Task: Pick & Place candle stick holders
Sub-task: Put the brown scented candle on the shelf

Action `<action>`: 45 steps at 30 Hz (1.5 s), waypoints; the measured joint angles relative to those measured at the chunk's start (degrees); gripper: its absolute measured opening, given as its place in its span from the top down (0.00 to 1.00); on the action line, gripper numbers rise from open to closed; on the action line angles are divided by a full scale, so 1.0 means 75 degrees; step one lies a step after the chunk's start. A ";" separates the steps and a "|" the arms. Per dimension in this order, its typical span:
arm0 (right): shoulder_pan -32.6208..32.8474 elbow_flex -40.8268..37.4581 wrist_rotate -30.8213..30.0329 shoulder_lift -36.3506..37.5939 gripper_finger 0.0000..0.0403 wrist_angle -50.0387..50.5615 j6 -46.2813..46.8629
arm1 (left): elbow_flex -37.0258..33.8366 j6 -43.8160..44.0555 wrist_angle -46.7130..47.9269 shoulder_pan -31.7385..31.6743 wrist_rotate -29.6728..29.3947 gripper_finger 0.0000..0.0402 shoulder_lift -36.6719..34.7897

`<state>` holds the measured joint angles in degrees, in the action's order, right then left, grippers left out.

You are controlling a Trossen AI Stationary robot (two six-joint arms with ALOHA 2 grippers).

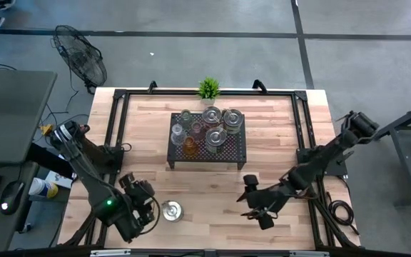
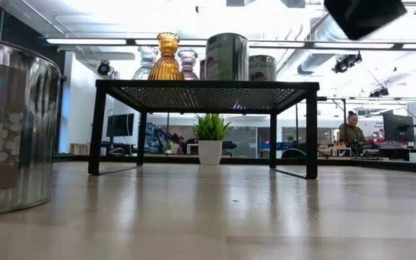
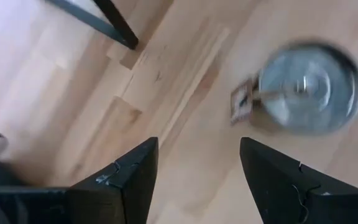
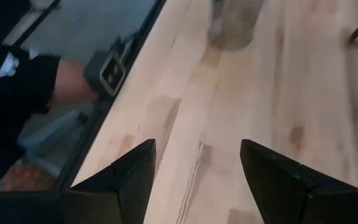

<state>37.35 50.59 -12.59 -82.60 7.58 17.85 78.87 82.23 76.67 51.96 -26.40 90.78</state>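
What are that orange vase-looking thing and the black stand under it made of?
The amber holder looks like ribbed glass: light glows through it. The black rack looks like matte painted metal, its top a perforated sheet on thin square legs.

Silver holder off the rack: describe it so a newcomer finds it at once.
Start at the black perforated rack mid-table, then come toward the near edge beside the left tool, which is open. The silver holder stands there alone on bare wood, while every other holder sits crowded on the rack.

Seven candle stick holders on one black rack; one silver holder apart; one potted plant.
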 joint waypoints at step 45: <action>0.0171 0.0000 -0.1057 0.0430 0.44 0.0153 -0.0673 | -0.4748 -0.2828 -0.8332 0.1172 -0.2163 0.45 0.0029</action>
<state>38.63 50.59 -20.52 -79.37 8.73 12.81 43.27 61.02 14.18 60.75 -42.63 91.00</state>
